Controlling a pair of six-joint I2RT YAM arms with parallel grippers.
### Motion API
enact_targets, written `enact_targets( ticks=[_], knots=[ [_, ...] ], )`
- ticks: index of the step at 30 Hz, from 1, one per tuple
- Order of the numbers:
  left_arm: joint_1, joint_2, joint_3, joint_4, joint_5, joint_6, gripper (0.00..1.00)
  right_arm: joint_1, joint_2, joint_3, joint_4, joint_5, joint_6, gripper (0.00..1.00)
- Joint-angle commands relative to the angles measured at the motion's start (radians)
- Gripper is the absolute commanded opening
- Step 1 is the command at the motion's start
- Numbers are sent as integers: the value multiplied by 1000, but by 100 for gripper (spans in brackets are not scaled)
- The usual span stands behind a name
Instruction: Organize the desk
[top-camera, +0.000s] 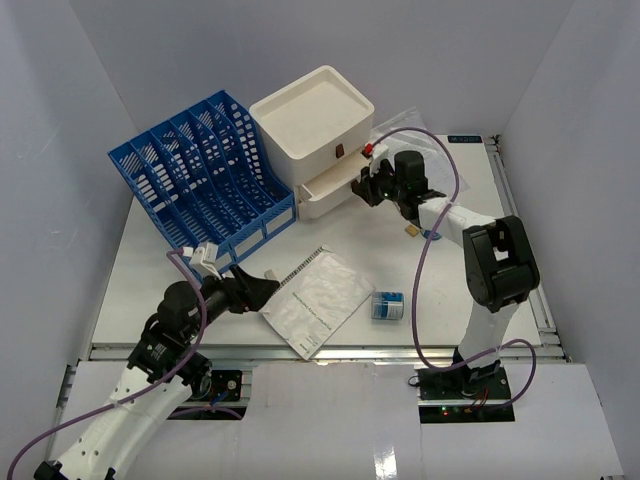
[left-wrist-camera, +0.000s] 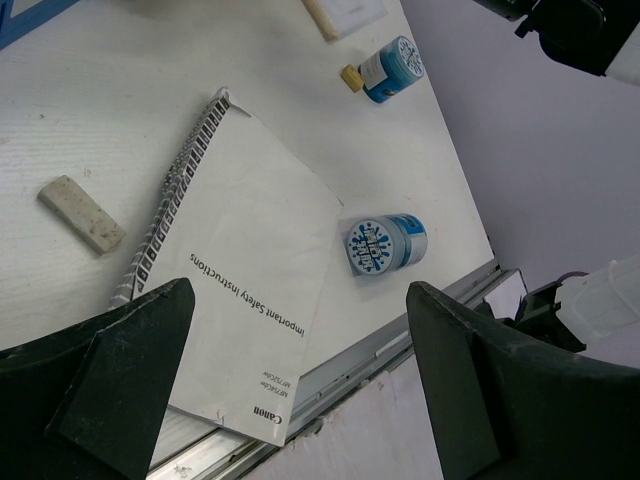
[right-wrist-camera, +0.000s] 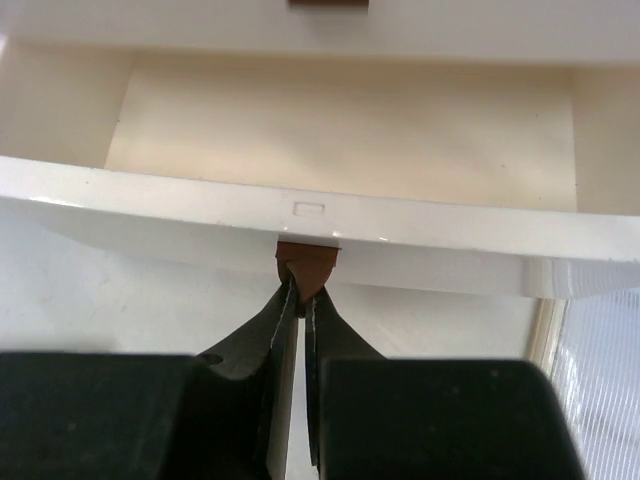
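Note:
The desk (top-camera: 350, 240) is a wide white tabletop. At its back stands a white drawer box (top-camera: 315, 120) with its lower drawer (top-camera: 325, 195) pulled out. My right gripper (top-camera: 366, 185) is at the drawer front. In the right wrist view it (right-wrist-camera: 303, 295) is shut on the small brown pull tab (right-wrist-camera: 308, 260) under the drawer's front wall (right-wrist-camera: 200, 205), and the drawer looks empty inside. My left gripper (top-camera: 262, 290) hovers open over the left edge of a white spiral-bound booklet (top-camera: 318, 298). In the left wrist view nothing sits between its fingers (left-wrist-camera: 298, 295); the booklet (left-wrist-camera: 250, 270) lies below.
A blue file rack (top-camera: 205, 170) stands at the back left. A blue-and-white jar (top-camera: 388, 306) lies beside the booklet near the front rail. A second small jar (left-wrist-camera: 392, 68) lies by the right arm. An eraser (left-wrist-camera: 82, 213) lies left of the booklet. A clear bag (top-camera: 415, 125) sits back right.

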Motion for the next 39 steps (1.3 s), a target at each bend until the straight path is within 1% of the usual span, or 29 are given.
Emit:
enact_targets(
  ticks=[1,5,7,9,11,13,15,18,21,22,24,25,27,28,30,32,34,37,39],
  knots=[
    [5,39,-6,36,56,12,98,-8,-176,-146,-8,-65,-40,8],
    [6,124,-5,114,109,21,98,-9,-267,-230,-26,-61,-72,8],
    [6,185,7,153,152,24,98,-11,-295,-240,-49,-66,-77,8],
    [5,238,21,202,182,32,98,-11,-310,-239,-77,-71,-76,11],
    [3,324,41,228,213,38,98,-16,-337,-233,-104,-75,-77,13],
    [-9,403,75,263,249,40,98,-27,-362,-230,-138,-80,-78,25],
    [-39,464,97,274,241,45,98,-38,-390,-231,-168,-80,-82,47],
    [-108,543,128,281,189,45,98,-67,-456,-248,-214,-85,-101,67],
    [-187,605,155,284,107,33,98,-111,-539,-275,-254,-102,-134,81],
    [-233,638,170,284,47,23,98,-127,-565,-291,-277,-117,-156,87],
    [-301,694,193,281,-46,-19,98,-175,-618,-320,-324,-133,-169,95],
    [-340,735,211,274,-92,-51,98,-204,-645,-338,-333,-143,-167,98],
    [-417,830,259,239,-168,-103,98,-246,-673,-370,-342,-175,-156,95],
    [-459,864,303,207,-232,-138,98,-274,-688,-390,-345,-195,-147,94],
    [-538,985,405,141,-321,-184,98,-319,-711,-421,-344,-208,-126,94],
    [-604,1109,521,59,-396,-225,98,-351,-733,-441,-342,-213,-107,93],
    [-671,1259,678,-55,-474,-259,98,-407,-755,-430,-348,-200,-88,93],
    [-725,1426,859,-167,-544,-305,98,-457,-780,-425,-355,-206,-72,93],
    [-739,1500,947,-228,-569,-324,98,-471,-785,-440,-353,-233,-67,93]
  ],
)
